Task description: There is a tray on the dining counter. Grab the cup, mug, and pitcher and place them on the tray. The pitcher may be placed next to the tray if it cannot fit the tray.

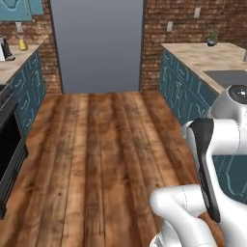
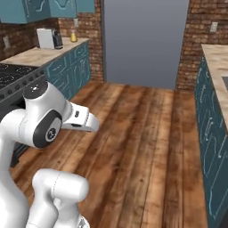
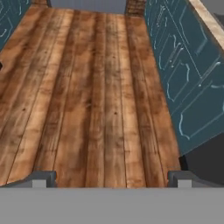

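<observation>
The claw (image 3: pixel 112 179) was spread wide and held nothing; its two finger tips (image 3: pixel 41 178) stood far apart over bare plank floor (image 3: pixel 96 100). It pointed down along the aisle, with teal cabinet doors (image 3: pixel 183 83) to its right in the hand view. Far ahead of the claw and off to its left, on the marble worktop (image 2: pixel 40 53) at the brick wall, stood a small vessel of orange-yellow liquid, probably the pitcher (image 2: pixel 74 35), though it was too small to confirm. A white appliance (image 2: pixel 46 38) stood just beside it. Ahead, past the floor, hung a plain grey panel (image 1: pixel 96 43).
</observation>
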